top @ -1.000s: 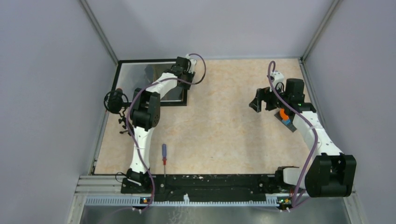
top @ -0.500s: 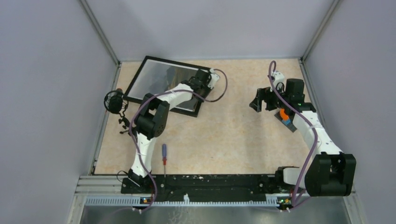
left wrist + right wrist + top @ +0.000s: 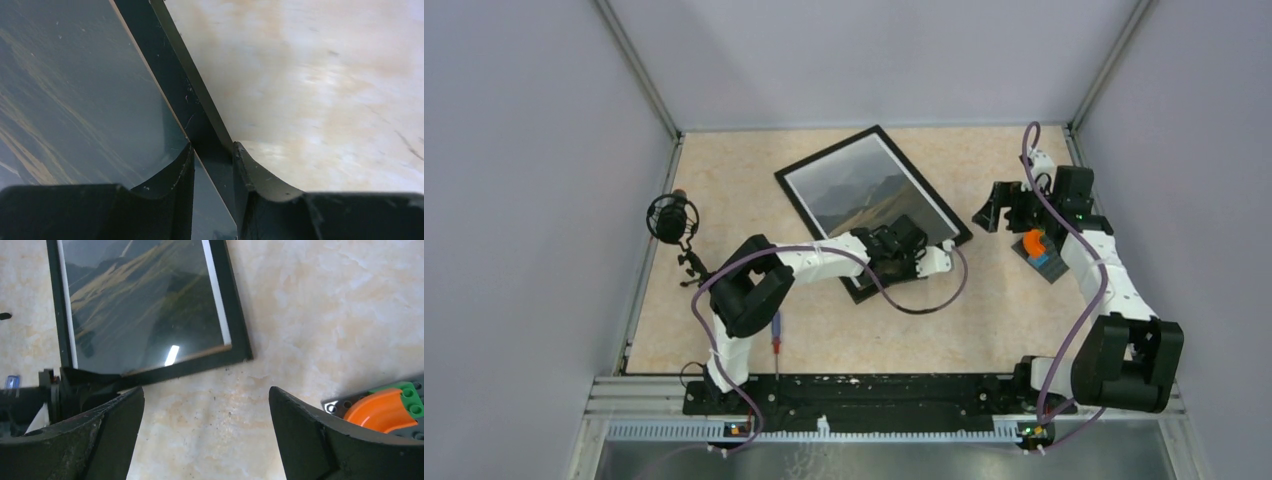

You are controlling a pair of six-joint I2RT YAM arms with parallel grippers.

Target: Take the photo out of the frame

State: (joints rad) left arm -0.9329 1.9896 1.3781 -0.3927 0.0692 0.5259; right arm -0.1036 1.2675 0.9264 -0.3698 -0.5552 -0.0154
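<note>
The frame (image 3: 172, 90) lies flat and skewed on the table (image 3: 724, 200), out toward 12 o'clock from the arm bases, glass side up, with the photo (image 3: 864, 195) inside it. The left gripper (image 3: 212, 152) is clenched on the frame's black border near its 6 o'clock corner, one finger on the glass side and one outside. At the frame's 3 o'clock, the right gripper (image 3: 204, 400) hangs spread wide, grasping nothing, beside an orange-and-green block (image 3: 382, 407). A screwdriver (image 3: 775, 330) lies at the frame's 7 o'clock.
</note>
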